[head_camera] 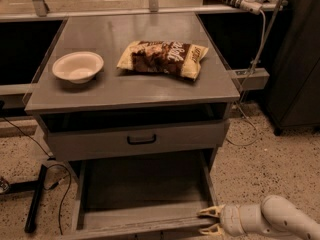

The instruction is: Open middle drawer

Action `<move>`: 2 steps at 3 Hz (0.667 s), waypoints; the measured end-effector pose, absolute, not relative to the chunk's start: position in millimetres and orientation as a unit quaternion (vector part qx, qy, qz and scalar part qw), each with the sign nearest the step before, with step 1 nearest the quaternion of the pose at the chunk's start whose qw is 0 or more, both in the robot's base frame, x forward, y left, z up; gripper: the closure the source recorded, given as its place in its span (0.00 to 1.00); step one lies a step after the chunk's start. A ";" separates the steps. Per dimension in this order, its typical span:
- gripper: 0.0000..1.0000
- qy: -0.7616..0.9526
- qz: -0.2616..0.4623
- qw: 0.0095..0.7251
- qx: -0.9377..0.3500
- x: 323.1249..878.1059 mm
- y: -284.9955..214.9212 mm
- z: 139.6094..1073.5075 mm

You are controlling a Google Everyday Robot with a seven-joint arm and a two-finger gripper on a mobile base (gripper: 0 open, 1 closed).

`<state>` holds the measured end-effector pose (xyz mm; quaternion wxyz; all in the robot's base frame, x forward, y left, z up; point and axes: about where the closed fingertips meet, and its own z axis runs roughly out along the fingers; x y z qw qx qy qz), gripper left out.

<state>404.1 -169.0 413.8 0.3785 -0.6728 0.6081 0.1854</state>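
Fingers (209, 212) of gripper (210, 221) apart (2 tips), front-right of open middle drawer (145, 218)

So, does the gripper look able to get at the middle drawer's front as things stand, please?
Probably yes: the gripper sits open at the right end of the front of the pulled-out middle drawer, with nothing between them.

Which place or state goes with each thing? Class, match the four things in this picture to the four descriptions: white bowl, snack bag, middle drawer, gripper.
Things
1. white bowl
2. snack bag
3. middle drawer
4. gripper

Places or states
A. pulled out, nothing visible inside
B. on the cabinet top, left in view
C. low at right, jaws apart, at the drawer front's right corner
D. on the cabinet top, right of the bowl

Pairs: 1-B, 2-D, 3-A, 4-C
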 end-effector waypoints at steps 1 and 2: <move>0.82 0.609 0.185 0.378 -0.673 402.5 -169.6 414.0; 0.59 0.609 0.185 0.378 -0.673 402.5 -169.6 414.0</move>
